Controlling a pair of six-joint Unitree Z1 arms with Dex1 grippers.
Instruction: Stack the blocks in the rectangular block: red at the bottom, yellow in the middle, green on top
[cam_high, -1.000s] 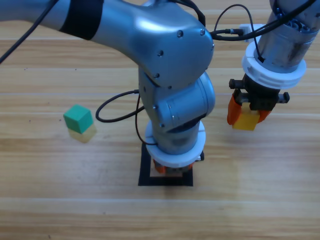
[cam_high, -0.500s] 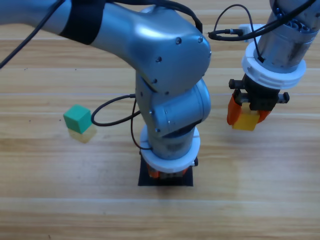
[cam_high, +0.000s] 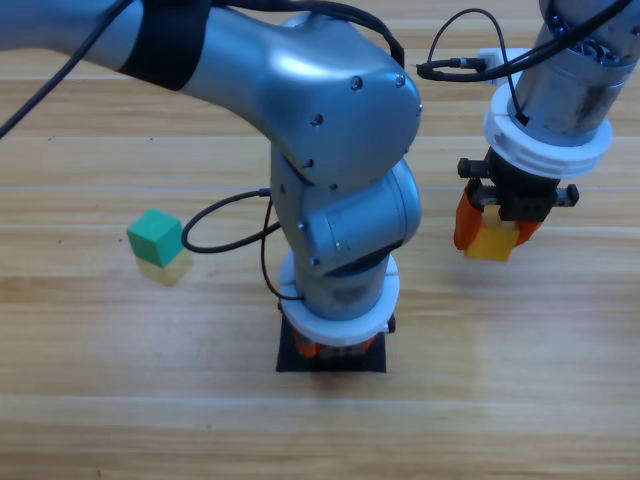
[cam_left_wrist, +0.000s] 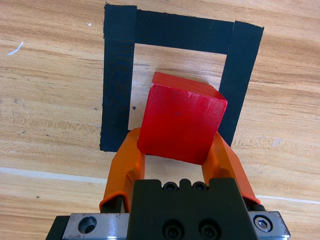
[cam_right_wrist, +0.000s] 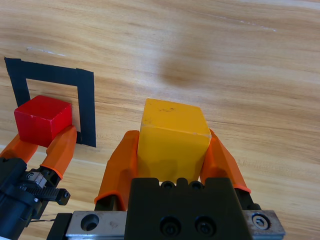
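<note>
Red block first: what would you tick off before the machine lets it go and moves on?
1. Left tool shut on the red cube: ok.
2. Red cube over the tape square: ok.
3. Red cube resting flat on the wood: cannot tell.
4. Right tool shut on the yellow cube, waiting clear at the side: ok.
5. Green cube free on a pale block, away from both arms: ok.

Wooden table (cam_high: 560, 380) fills all views: light, warm-toned planks, grain running left to right, darker seams between boards. Soft overhead light, dull sheen. No walls or floor visible.
</note>
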